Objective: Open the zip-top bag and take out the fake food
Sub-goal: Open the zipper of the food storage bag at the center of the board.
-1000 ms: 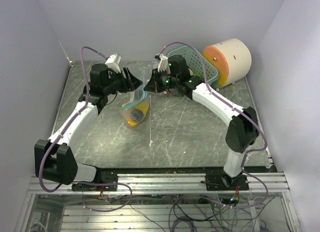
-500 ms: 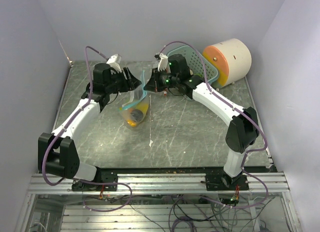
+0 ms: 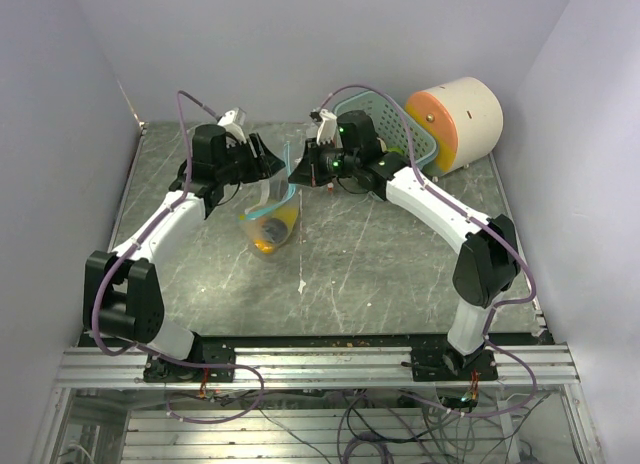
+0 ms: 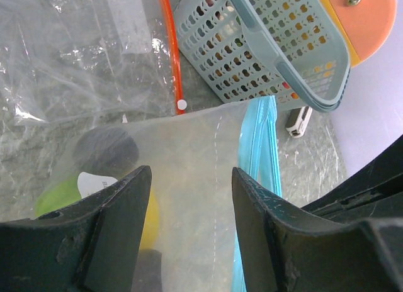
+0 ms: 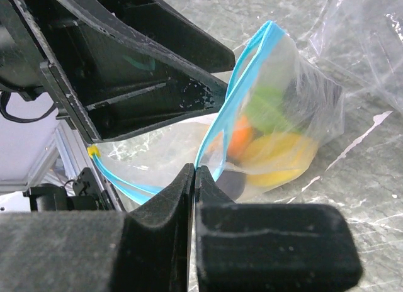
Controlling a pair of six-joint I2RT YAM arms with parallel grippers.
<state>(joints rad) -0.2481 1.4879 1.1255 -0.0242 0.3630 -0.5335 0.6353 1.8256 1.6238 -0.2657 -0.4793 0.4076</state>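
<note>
Bag (image 3: 268,216) rim is held pinched in the closed right gripper (image 5: 194,171). Left gripper (image 4: 189,179), now slightly narrowed, is set part-open astride the near wall, gripping nothing. Food (image 5: 271,150) is kept inside; pulling apart is judged imminent.

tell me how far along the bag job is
Done: right gripper is shut on the blue zip edge of the bag, and the mouth looks partly parted. In hand: left gripper is open, its fingers either side of the other wall. Left: pull the mouth wide and take out the food, all inside.
</note>
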